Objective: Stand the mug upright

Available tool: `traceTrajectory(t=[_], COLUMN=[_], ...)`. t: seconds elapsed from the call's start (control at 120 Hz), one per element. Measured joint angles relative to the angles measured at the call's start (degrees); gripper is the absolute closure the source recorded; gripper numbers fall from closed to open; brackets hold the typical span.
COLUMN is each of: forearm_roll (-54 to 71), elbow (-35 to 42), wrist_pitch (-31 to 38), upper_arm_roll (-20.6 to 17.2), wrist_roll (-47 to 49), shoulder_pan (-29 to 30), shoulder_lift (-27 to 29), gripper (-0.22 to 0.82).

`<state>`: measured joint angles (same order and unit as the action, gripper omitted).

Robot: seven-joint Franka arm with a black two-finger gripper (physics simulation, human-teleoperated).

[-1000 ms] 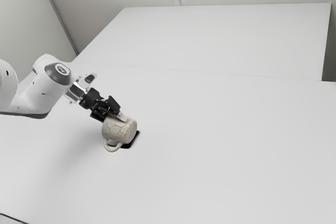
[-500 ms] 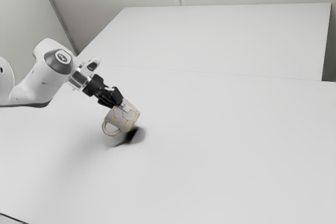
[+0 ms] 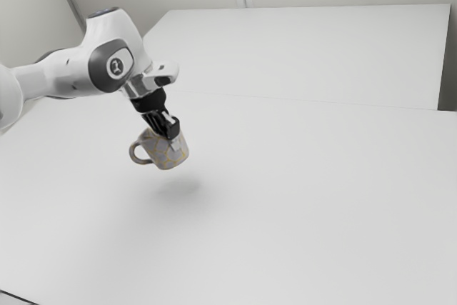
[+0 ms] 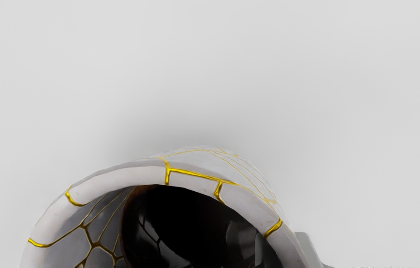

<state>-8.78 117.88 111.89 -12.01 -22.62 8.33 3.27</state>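
Note:
The white mug (image 3: 163, 153) with gold honeycomb lines hangs in the air above the table, close to upright but somewhat tilted, its handle pointing to the exterior view's left. My gripper (image 3: 174, 141) comes down on it from above and pinches its wall near the rim. In the wrist view the mug (image 4: 150, 175) turns its open mouth toward the camera. There my gripper (image 4: 285, 250) has one finger inside the mouth and the other against the outside wall. The lower part of the mug is out of that view.
The white table (image 3: 300, 198) stretches around and beneath the mug, with the mug's soft shadow on it. Behind it, a pale raised panel or surface (image 3: 307, 51) spans the back. A dark line runs at the exterior view's lower left corner.
The mug has risen off the table in my gripper and swung from lying tipped to nearly upright. My hand has turned from slanting to steeper, and the dark patch beside the mug is gone.

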Motion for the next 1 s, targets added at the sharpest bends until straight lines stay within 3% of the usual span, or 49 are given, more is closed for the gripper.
traceTrajectory(t=[0.2,0.508,0.708,1.0], forearm_roll=[5.9,10.2,13.0,14.4], elbow=[8.1,19.5,20.6,20.5], wrist_pitch=[4.4,20.7,27.1,29.9], upper_arm_roll=[0.0,-0.1,-0.1,-0.1], wrist_roll=[7.6,15.8,19.6,23.4], shoulder_pan=[-5.6,-6.5,-6.1,-5.6], shoulder_lift=[4.7,6.4,5.6,1.8], gripper=[0.78,0.78,0.78,0.78])
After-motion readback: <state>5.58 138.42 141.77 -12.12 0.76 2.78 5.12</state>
